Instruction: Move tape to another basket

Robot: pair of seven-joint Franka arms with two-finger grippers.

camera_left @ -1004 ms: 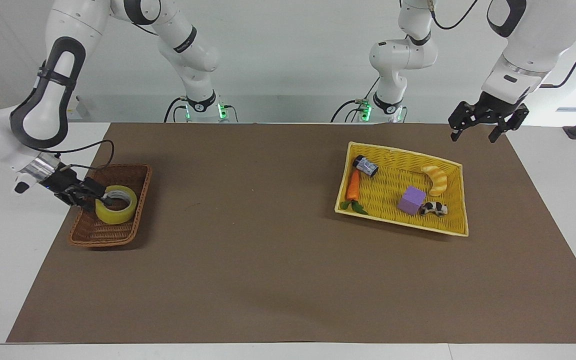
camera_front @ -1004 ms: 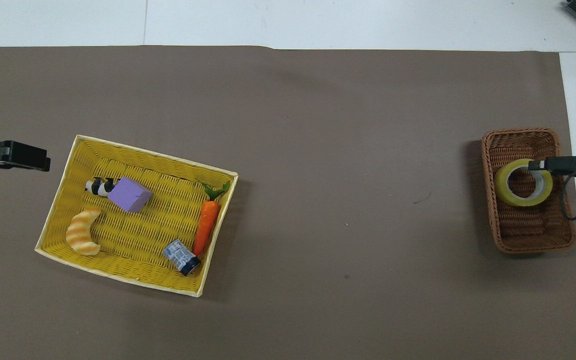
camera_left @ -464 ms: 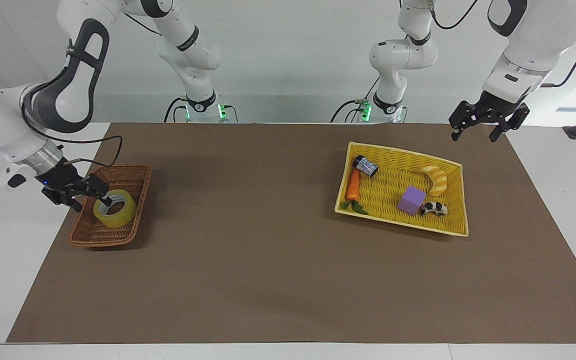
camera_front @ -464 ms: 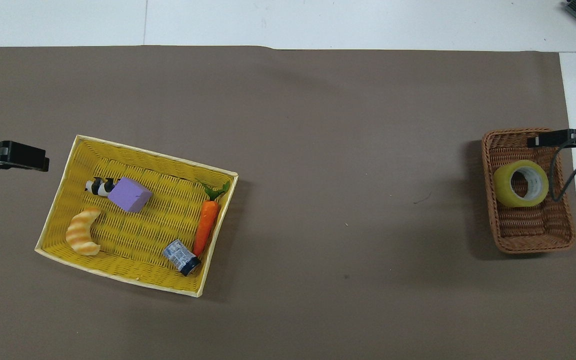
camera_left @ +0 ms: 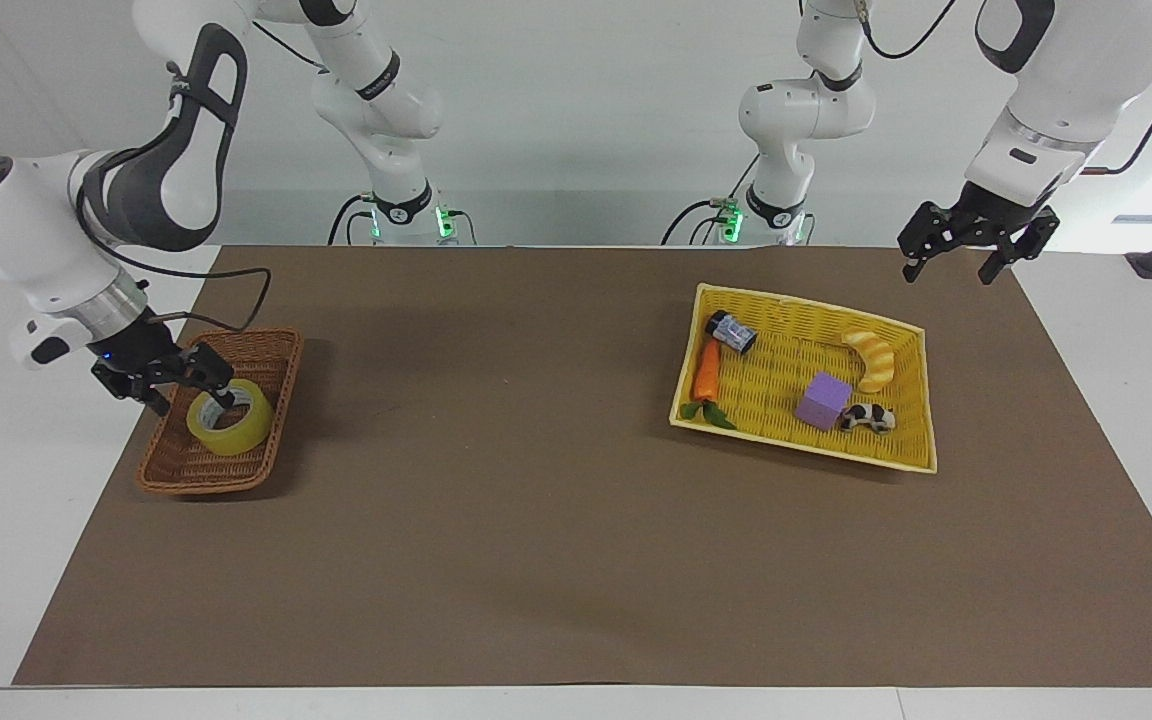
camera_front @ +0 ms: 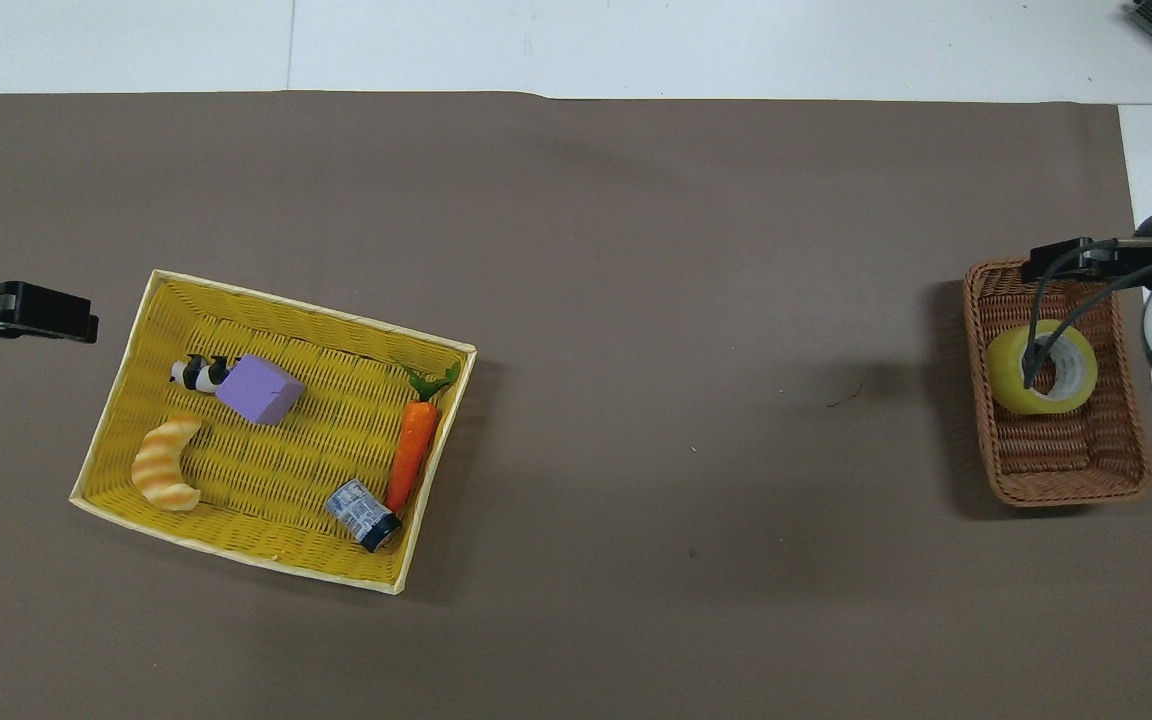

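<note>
Since a second ago the right pincer has risen off the tape and swung upright; jaws spread, holding nothing, hanging above the brown basket at the edge farther from the robots; tape lies free inside that basket, tilted, at the right arm's end of the desk; left pincer waits open and empty above the corner by the yellow basket; step in hand looks like the release and pull-away; next move, by my reading: lift the right arm clear without snagging the wicker rim.
</note>
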